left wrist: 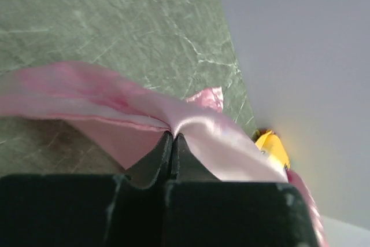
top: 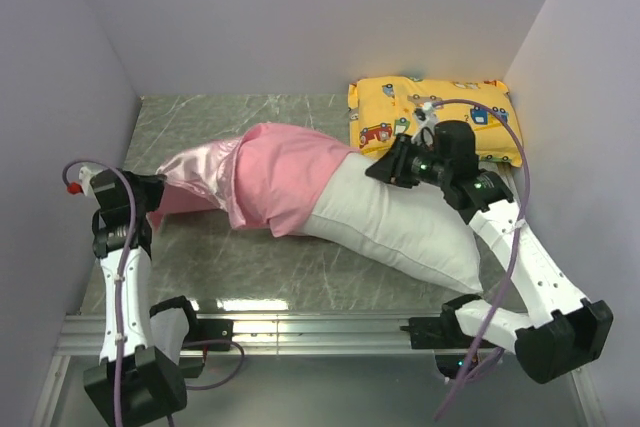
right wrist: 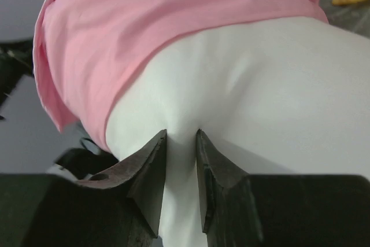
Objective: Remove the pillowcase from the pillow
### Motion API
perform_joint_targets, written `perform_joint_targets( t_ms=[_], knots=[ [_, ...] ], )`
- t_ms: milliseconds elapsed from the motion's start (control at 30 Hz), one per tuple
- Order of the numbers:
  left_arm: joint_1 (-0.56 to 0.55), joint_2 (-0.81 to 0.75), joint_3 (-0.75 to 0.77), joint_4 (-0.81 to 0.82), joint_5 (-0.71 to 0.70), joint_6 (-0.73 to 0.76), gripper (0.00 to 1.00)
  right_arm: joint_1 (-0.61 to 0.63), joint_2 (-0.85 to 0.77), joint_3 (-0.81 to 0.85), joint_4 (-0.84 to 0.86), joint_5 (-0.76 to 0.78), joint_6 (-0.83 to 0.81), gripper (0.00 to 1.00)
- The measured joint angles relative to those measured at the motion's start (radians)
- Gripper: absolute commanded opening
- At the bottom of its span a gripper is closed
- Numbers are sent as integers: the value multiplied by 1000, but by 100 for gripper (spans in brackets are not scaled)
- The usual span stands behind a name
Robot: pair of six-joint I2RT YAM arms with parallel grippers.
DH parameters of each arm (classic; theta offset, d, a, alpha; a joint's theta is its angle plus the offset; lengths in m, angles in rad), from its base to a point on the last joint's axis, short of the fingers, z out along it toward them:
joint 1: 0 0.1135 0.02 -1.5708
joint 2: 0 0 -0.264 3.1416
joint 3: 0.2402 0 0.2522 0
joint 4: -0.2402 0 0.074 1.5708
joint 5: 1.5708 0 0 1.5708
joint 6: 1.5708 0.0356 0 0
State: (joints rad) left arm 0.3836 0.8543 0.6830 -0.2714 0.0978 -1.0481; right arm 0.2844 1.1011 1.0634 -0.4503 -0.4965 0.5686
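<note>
The white pillow (top: 400,222) lies slantwise across the table, its right half bare. The pink pillowcase (top: 285,177) covers its left half, turned back so the matte side shows, and the shiny satin end (top: 200,172) trails left. My left gripper (top: 152,209) is shut on that satin end, with the fabric (left wrist: 191,122) pinched at the tips of my left gripper (left wrist: 172,135). My right gripper (top: 372,172) is at the pillow's upper edge. In the right wrist view my right gripper (right wrist: 181,134) stands open, a fold of the pillow (right wrist: 260,85) bulging between its fingers below the pillowcase (right wrist: 144,21).
A yellow vehicle-print pillow (top: 450,112) lies at the back right, just behind my right wrist, and its corner (left wrist: 272,146) also shows in the left wrist view. Walls close in the table (top: 250,267) on the left, back and right. A metal rail (top: 300,327) runs along the near edge.
</note>
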Motion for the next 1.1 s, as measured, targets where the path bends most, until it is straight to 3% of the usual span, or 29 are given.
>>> perform_joint_targets(
  t_ms=[67,233,267,333,500,667,800,1000,1033,1100],
  knots=[
    [-46,-34,0,-5,-38,17,1,97,-1,43,-24,105,-54,56],
    [-131,-75,6,-22,-114,50,0,347,-63,109,-40,388,-171,75],
    [-142,-79,10,-29,-122,58,0,396,-84,109,-45,439,-193,90],
    [-159,-82,16,-45,-130,69,0,508,-126,102,-48,565,-251,94],
    [-170,-94,20,-57,-139,90,1,864,-141,45,-42,818,-325,96],
    [-174,-111,26,-71,-140,106,1,1181,30,4,-52,1167,-346,100],
    [-174,-111,26,-79,-138,117,0,1295,237,-8,-81,1336,-335,100],
    [-175,-110,42,-95,-127,135,0,1297,372,-50,-89,1476,-335,99],
    [-175,-110,46,-95,-124,138,0,1289,380,-52,-86,1493,-335,95],
    [-176,-110,53,-97,-120,142,0,1262,396,-52,-81,1520,-344,66]
  ],
)
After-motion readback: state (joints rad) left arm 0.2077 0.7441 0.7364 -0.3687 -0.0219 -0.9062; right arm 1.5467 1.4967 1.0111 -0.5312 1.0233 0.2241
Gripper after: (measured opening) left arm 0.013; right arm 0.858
